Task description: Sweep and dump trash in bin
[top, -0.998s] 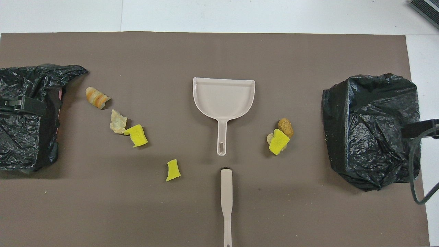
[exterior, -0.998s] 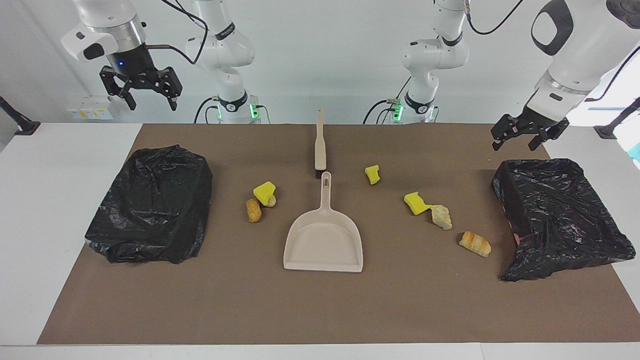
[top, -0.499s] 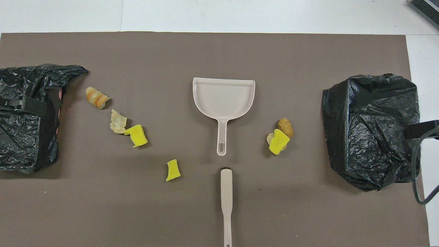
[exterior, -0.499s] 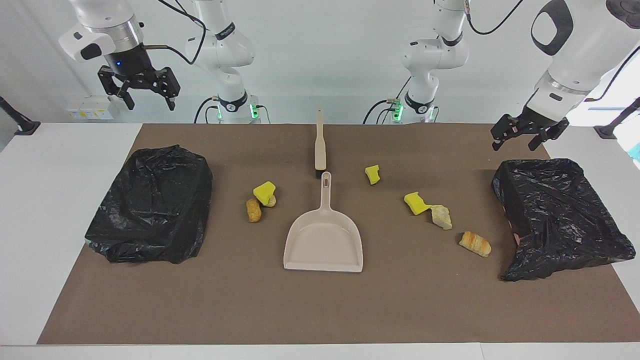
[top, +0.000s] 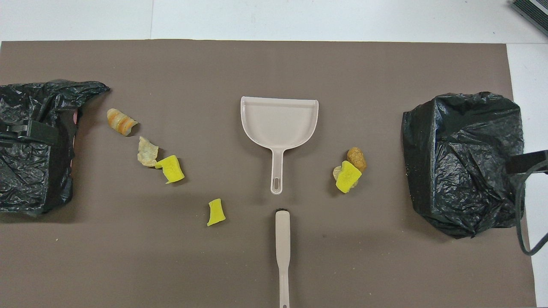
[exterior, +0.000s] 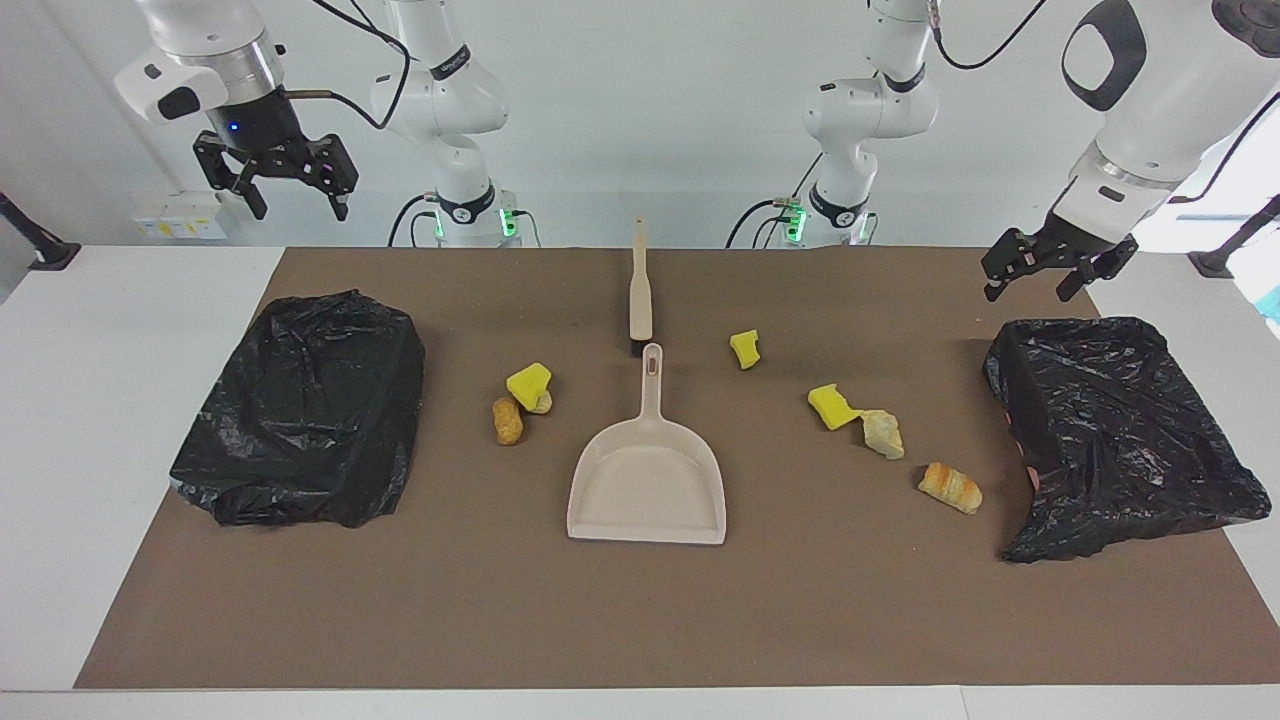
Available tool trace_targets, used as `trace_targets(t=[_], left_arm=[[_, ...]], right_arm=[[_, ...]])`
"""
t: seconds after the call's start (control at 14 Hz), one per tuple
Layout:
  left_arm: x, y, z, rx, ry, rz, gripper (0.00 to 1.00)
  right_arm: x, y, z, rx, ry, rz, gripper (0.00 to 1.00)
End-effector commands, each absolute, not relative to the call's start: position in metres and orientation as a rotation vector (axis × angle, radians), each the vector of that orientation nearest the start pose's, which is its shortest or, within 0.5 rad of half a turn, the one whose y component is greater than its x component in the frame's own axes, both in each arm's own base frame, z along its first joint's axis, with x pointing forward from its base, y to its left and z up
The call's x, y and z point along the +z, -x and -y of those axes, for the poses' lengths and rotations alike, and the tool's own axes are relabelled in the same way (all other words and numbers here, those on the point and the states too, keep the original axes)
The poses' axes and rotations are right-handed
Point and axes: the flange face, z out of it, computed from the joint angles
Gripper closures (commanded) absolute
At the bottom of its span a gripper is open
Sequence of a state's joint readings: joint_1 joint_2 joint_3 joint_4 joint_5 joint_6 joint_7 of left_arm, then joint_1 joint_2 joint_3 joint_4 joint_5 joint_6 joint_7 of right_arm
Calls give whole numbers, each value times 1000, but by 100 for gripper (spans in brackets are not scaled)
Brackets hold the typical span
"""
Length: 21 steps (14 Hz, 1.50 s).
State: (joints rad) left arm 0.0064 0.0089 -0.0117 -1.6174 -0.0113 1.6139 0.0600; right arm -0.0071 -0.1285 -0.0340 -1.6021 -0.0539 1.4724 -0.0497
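Trash lies on the brown mat [exterior: 640, 610]. A yellow sponge chunk [exterior: 528, 382] and a tan lump [exterior: 507, 421] sit beside the beige dustpan [exterior: 648, 480] toward the right arm's end. Toward the left arm's end lie two yellow chunks [exterior: 744, 348] [exterior: 830, 406], a pale lump [exterior: 884, 433] and a striped bread piece [exterior: 950, 487]. The brush [exterior: 640, 290] lies in line with the dustpan handle, nearer the robots. A black-bagged bin stands at each end [exterior: 310, 405] [exterior: 1120, 430]. My right gripper [exterior: 303, 205] hangs open and empty high up. My left gripper [exterior: 1030, 285] hangs open and empty high above its bin.
White tabletop [exterior: 120, 400] borders the mat at both ends. From overhead, the dustpan [top: 279, 119] and brush [top: 282, 248] sit mid-mat, with scraps on either side between them and the bins [top: 464, 162] [top: 34, 145].
My right gripper has drifted very slightly toward its own end of the table. The left gripper and everything on the mat have stayed put.
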Motion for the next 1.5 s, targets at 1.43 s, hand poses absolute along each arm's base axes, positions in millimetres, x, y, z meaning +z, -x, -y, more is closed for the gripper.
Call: trace_targets(t=[1.43], left_arm=[[587, -469, 223, 137, 3165, -232, 0]], right_arm=[[667, -489, 32, 49, 3168, -12, 0]])
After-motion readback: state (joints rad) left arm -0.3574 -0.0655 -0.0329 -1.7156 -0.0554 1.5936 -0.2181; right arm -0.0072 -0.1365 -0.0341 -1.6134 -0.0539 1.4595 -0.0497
